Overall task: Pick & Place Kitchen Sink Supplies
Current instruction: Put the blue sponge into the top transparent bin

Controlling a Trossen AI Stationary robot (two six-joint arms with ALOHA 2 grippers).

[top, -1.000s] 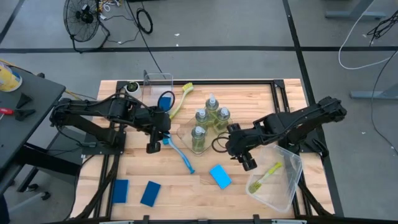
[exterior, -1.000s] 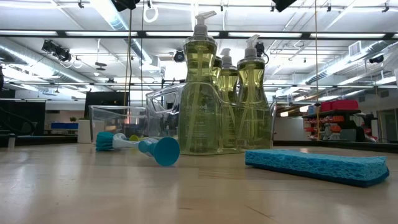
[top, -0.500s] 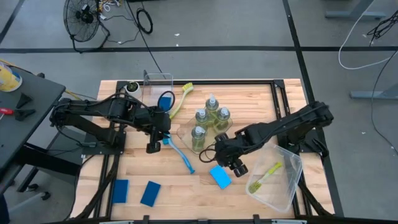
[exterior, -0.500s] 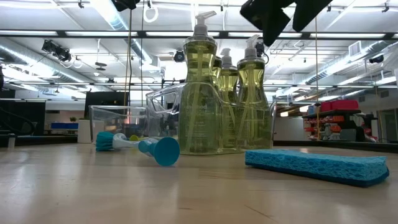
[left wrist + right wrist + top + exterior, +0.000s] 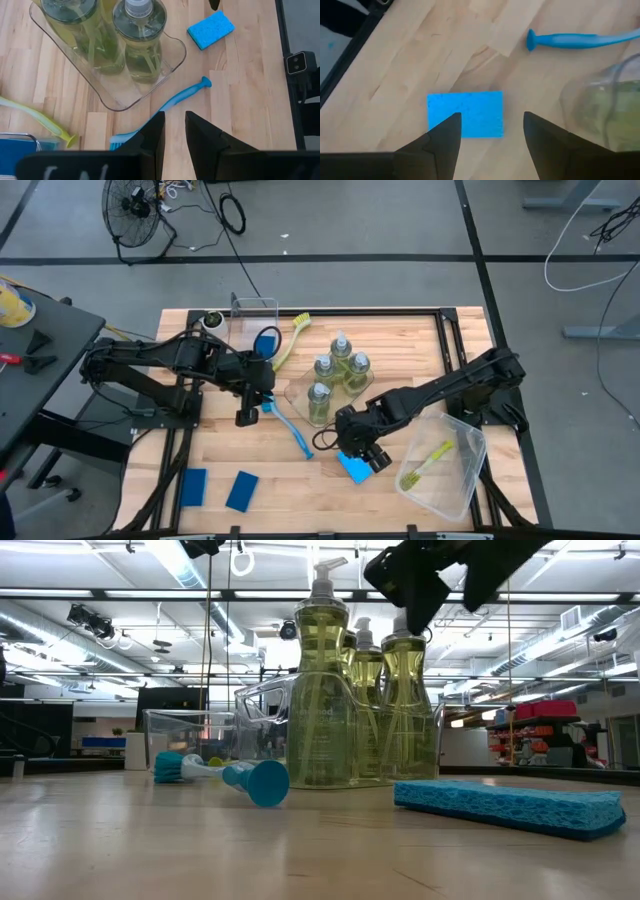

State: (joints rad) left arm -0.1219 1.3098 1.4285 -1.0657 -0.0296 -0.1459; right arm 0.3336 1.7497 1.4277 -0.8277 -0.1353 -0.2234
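Since a sec ago my right arm has swung in from beside the clear bin (image 5: 446, 476) toward the tabletop's middle; the right tool (image 5: 358, 452) now hangs well above the blue sponge (image 5: 350, 468), fingers (image 5: 442, 137) spread wide w/ nothing between them, sponge lying flat under the gap. The arm stretches low from the right edge, elbow near the edge, wrist tipped down at the sponge. In the low view it shows as a dark shape above the bottles, clear of the tabletop.

Left arm hasn't budged: reaches in from the left edge, left tool (image 5: 245, 416) pointing down beside the blue brush (image 5: 288, 426), fingers nearly together, a narrow gap only, gripping nothing.

4 bottles (image 5: 335, 375) stand upright in the clear tray (image 5: 296, 388) mid-tabletop. Blue brush lies flat just beside the tray, handle end toward the sponge. One yellow-green brush (image 5: 287, 340) lies near the far edge, another (image 5: 424, 464) inside the bin at the near right corner. Two more sponges (image 5: 217, 488) sit near the near left corner.
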